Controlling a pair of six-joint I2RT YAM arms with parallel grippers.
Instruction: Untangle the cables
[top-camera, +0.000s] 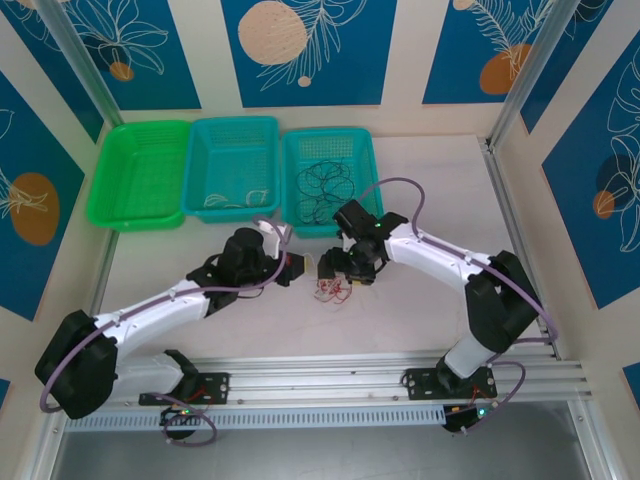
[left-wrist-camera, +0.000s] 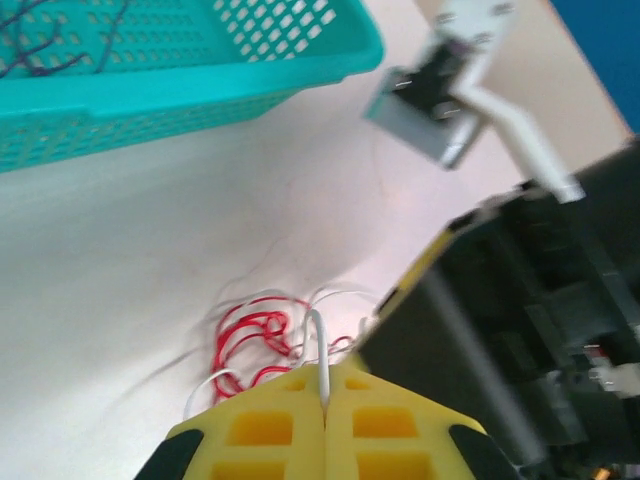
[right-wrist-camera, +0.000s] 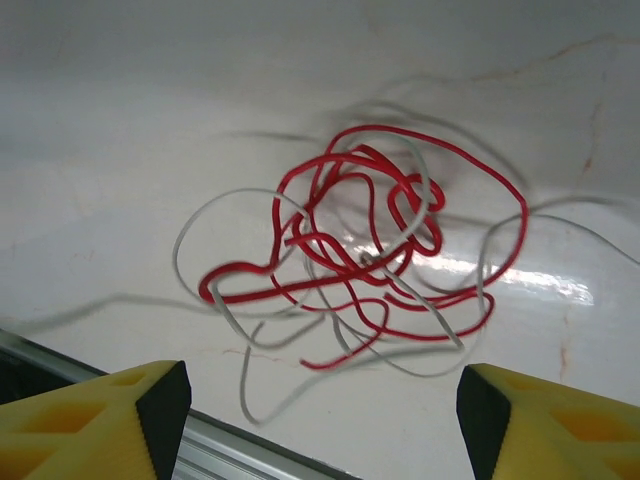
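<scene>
Our worry is the white wire (left-wrist-camera: 317, 318): the left gripper (left-wrist-camera: 325, 390) has its fingers pressed together on one thin loop of it, and a pull could drag the red wire (right-wrist-camera: 330, 275) along and tighten the knot, or the loop could slip free. The clump (top-camera: 332, 290) lies on the table (top-camera: 400, 320) between the two grippers, just in front of the right basket (top-camera: 305, 228), which holds a black wire (top-camera: 325, 182). The left arm reaches in low from the left; the right gripper (right-wrist-camera: 325, 400) hangs over the clump, fingers wide apart, holding nothing
</scene>
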